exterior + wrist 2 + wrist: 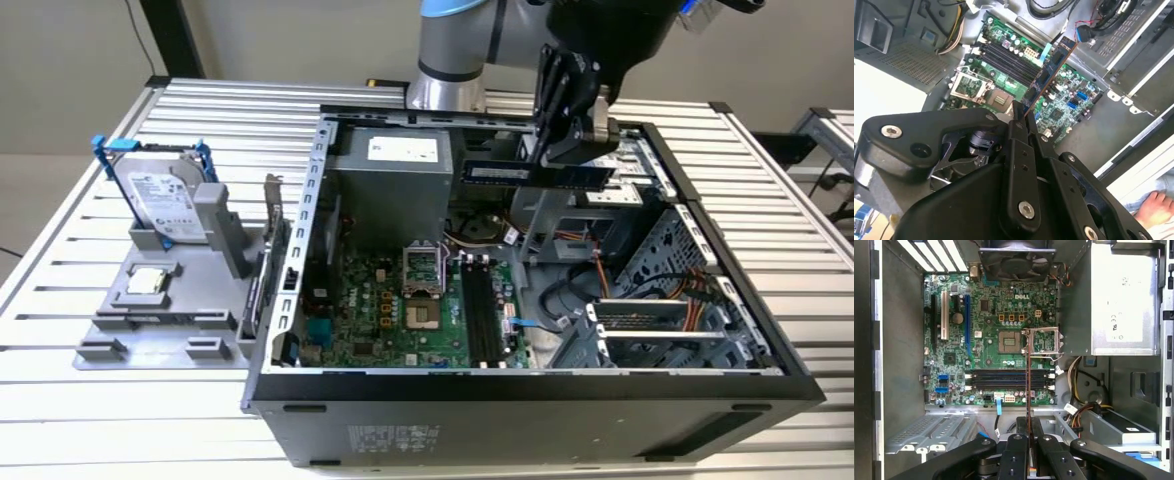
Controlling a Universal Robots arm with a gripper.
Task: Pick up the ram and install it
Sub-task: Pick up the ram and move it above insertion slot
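While clamped in tool, ram hangs level above motherboard.

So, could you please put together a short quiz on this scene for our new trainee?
1. True or false: the hand holds the ram stick above the open computer case.
2. In the exterior view, where is the hard drive? A) inside the case; B) on the grey stand at the left, outside the case; C) in the hand.
3. Fill in: the long black slots on the motherboard are all ____.

Key: 1 true; 2 B; 3 empty.
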